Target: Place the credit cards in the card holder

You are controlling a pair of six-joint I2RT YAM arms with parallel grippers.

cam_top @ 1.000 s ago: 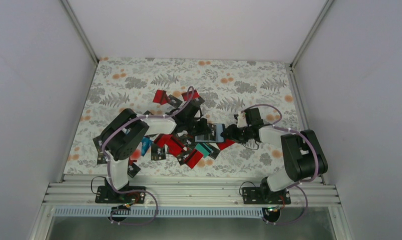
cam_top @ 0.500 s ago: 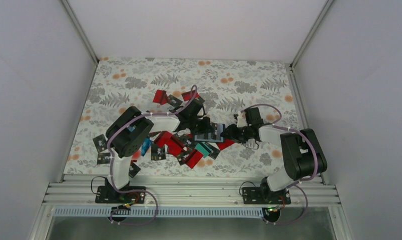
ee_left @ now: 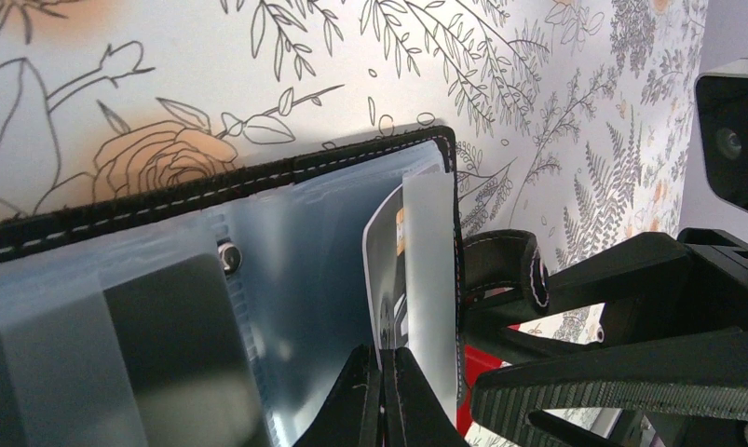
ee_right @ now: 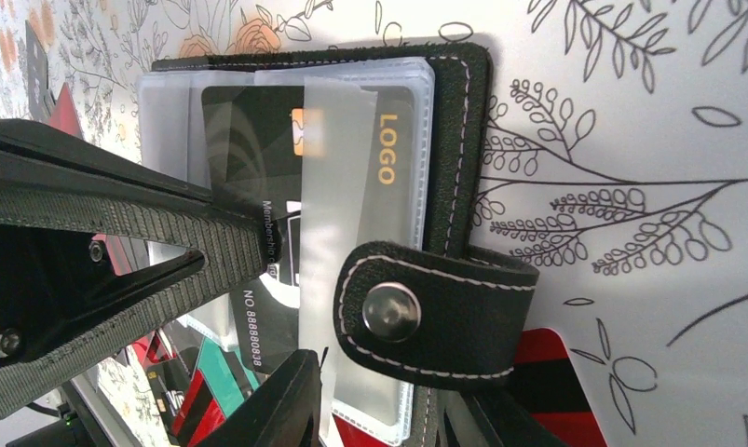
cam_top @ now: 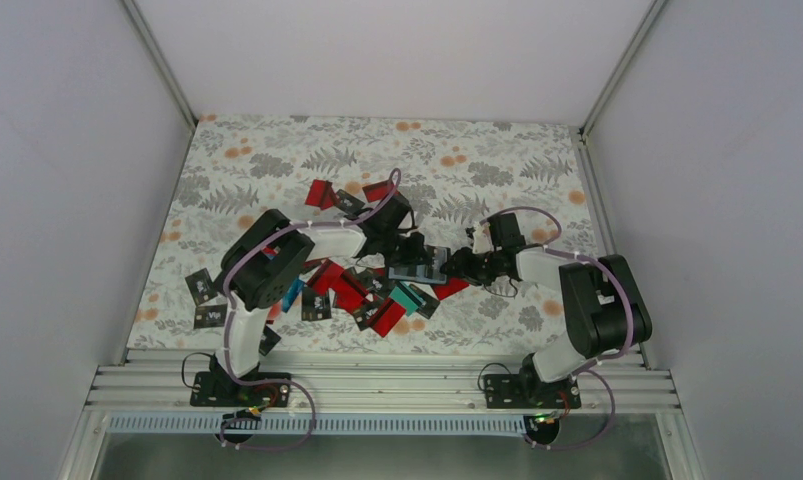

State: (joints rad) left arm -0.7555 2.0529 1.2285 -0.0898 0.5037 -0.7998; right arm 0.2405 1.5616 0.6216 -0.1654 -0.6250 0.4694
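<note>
The card holder lies open mid-mat: black stitched cover, clear sleeves and a snap strap. My left gripper is shut on a black credit card printed "LOGO", which sits partly inside a sleeve. Its ribbed fingers reach in from the left in the right wrist view. My right gripper is part open at the holder's near edge, one finger on each side of the sleeves and cover. Several more credit cards lie loose.
Red, black and teal cards are scattered over the floral mat from its centre to the left, some under the left arm. White walls enclose the mat on three sides. An aluminium rail runs along the near edge.
The left arm has swung right and a little away from its base, carrying the black card further over the card holder. The right arm has barely moved.
</note>
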